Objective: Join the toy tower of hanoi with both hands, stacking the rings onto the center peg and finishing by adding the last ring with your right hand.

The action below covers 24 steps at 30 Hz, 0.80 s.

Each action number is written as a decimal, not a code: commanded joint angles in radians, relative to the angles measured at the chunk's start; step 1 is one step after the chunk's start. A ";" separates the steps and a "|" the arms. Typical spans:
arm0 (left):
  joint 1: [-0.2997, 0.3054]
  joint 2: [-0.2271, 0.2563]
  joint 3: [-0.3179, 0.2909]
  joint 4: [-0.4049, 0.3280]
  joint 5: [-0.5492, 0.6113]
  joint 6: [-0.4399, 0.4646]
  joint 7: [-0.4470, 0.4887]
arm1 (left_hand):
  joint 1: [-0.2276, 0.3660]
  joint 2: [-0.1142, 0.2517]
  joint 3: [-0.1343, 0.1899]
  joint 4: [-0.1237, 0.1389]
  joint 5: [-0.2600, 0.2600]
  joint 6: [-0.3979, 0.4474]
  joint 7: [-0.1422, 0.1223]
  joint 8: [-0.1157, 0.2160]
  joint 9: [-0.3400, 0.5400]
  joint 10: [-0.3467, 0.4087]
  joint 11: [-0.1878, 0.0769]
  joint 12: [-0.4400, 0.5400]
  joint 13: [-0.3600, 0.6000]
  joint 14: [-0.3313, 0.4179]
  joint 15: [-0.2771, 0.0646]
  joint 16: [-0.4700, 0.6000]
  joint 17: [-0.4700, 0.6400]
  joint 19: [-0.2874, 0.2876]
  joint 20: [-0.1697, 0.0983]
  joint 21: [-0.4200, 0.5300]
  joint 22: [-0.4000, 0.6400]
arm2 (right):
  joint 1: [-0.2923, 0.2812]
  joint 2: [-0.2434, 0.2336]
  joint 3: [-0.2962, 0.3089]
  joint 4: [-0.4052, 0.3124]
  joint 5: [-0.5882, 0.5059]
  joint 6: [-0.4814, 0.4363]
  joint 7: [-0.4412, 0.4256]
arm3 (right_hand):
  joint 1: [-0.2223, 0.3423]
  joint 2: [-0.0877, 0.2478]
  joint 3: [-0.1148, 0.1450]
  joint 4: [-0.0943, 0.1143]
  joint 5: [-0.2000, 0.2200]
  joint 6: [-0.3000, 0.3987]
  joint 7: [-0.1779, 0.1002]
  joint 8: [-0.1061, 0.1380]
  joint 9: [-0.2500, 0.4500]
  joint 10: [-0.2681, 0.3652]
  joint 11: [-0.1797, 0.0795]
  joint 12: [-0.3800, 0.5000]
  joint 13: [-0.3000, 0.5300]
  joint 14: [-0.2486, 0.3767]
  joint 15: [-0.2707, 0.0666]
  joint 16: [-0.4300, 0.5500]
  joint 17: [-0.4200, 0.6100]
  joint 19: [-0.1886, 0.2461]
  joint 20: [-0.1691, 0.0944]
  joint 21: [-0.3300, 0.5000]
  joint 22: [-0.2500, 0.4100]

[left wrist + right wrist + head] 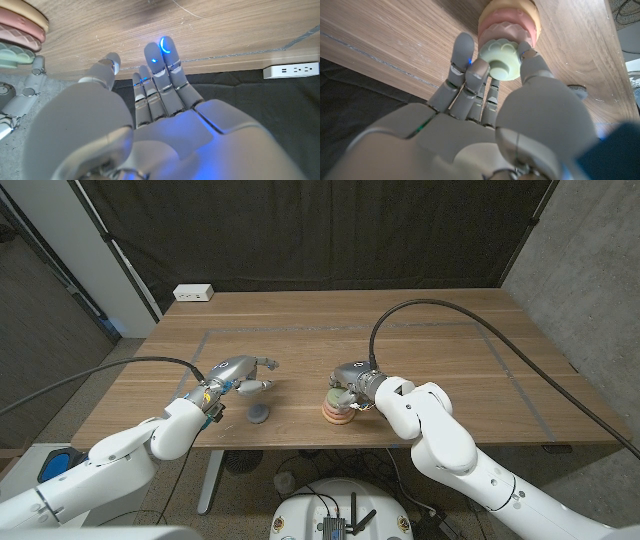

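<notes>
R hand (495, 115) | fingers clamped on pale green ring (501, 62), atop ring stack (338, 411) at table (420, 330) front-centre | ring to be kept level, seated fully | L hand (236, 373) fingers apart, nothing held

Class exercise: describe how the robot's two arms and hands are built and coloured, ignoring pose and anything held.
Both arms have smooth white rounded shells, each trailed by a black cable. The left hand and right hand are grey, jointed and human-shaped. Blue lights glow on the left hand's fingers.
</notes>
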 commanded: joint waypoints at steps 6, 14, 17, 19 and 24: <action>-0.008 0.002 0.009 0.013 -0.011 -0.009 0.003 | -0.002 0.000 0.007 -0.002 0.006 0.013 0.000 0.001 0.004 0.007 0.000 -0.005 0.003 0.010 -0.107 -0.001 0.000 0.009 -0.121 0.006 0.002 | -0.004 0.014 -0.014 0.009 -0.084 0.037 0.032 | 0.022 0.051 0.077 0.063 0.008 0.053 -0.054 0.007 0.003 0.092 -0.101 0.002 0.036 -0.009 -0.001 0.010 0.004 -0.003 -0.050 -0.001 0.002; -0.018 0.005 0.017 0.017 -0.013 -0.011 -0.003 | -0.002 0.001 0.007 -0.002 0.006 0.012 0.000 0.000 0.004 0.007 0.001 -0.006 0.004 0.011 -0.107 -0.001 -0.001 0.008 -0.121 0.007 0.002 | -0.006 0.027 -0.014 0.021 -0.119 0.063 0.051 | 0.019 0.051 0.079 0.064 0.009 0.054 -0.057 0.006 0.002 0.093 -0.100 0.002 0.036 -0.011 -0.001 0.012 0.004 -0.003 -0.050 -0.001 0.001; -0.021 0.007 0.019 0.019 -0.015 -0.012 -0.004 | -0.001 0.001 0.008 -0.002 0.006 0.013 0.000 0.000 0.004 0.007 0.001 -0.006 0.004 0.011 -0.107 0.000 0.000 0.008 -0.121 0.007 0.002 | -0.008 0.032 -0.011 0.023 -0.125 0.068 0.058 | 0.019 0.051 0.079 0.064 0.009 0.054 -0.056 0.006 0.002 0.093 -0.101 0.002 0.036 -0.011 -0.001 0.013 0.004 -0.004 -0.050 -0.001 0.001; -0.024 0.008 0.021 0.020 -0.016 -0.014 -0.006 | -0.001 0.001 0.008 -0.002 0.007 0.013 -0.001 0.000 0.004 0.007 0.001 -0.006 0.003 0.011 -0.107 0.000 0.000 0.008 -0.122 0.007 0.002 | -0.010 0.035 -0.008 0.024 -0.126 0.072 0.061 | 0.018 0.051 0.080 0.064 0.009 0.054 -0.057 0.006 0.002 0.093 -0.102 0.002 0.036 -0.013 -0.001 0.011 0.002 -0.003 -0.050 -0.001 0.002; -0.031 0.009 0.026 0.025 -0.017 -0.018 -0.005 | 0.000 0.002 0.009 -0.002 0.007 0.013 0.000 0.000 0.004 0.007 0.000 -0.006 0.004 0.012 -0.107 0.000 0.000 0.008 -0.122 0.007 0.002 | -0.012 0.040 -0.004 0.022 -0.136 0.080 0.071 | 0.017 0.050 0.081 0.063 0.010 0.051 -0.058 0.004 0.002 0.089 -0.099 0.000 0.036 -0.014 -0.002 0.013 0.003 -0.003 -0.050 -0.001 0.002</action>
